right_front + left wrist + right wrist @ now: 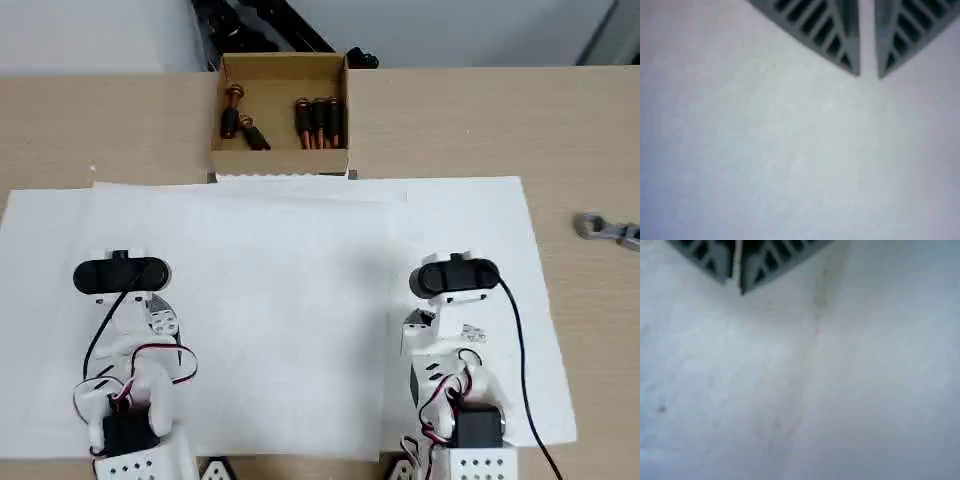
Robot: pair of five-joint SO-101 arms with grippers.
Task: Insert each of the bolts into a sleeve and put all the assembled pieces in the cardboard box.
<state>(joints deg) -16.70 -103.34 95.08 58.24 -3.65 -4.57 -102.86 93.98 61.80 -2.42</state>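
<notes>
Where the open cardboard box (280, 160) sits on the wooden worktop (100, 120), at the far edge of the white paper (280, 300), five assembled pieces (318, 122) lie inside on its floor. Each is a slim rod, dark at one part and coppery along another. Three lie side by side, touching, toward one wall. Two lie apart from them near the opposite wall, one roughly straight and one tilted. The box is plain brown card, square and shallow. The paper is smooth, laid in overlapping sheets with a visible seam.

Both arms are folded back at the near edge, well apart from the box. The left pincer (869, 75) has its ribbed grey fingers drawn together but for a narrow slit, gripping nothing. The right pincer (737, 286) is closed tip to tip over the paper, also gripping nothing. A small metal tool (592, 226) lies on bare wood beyond the paper.
</notes>
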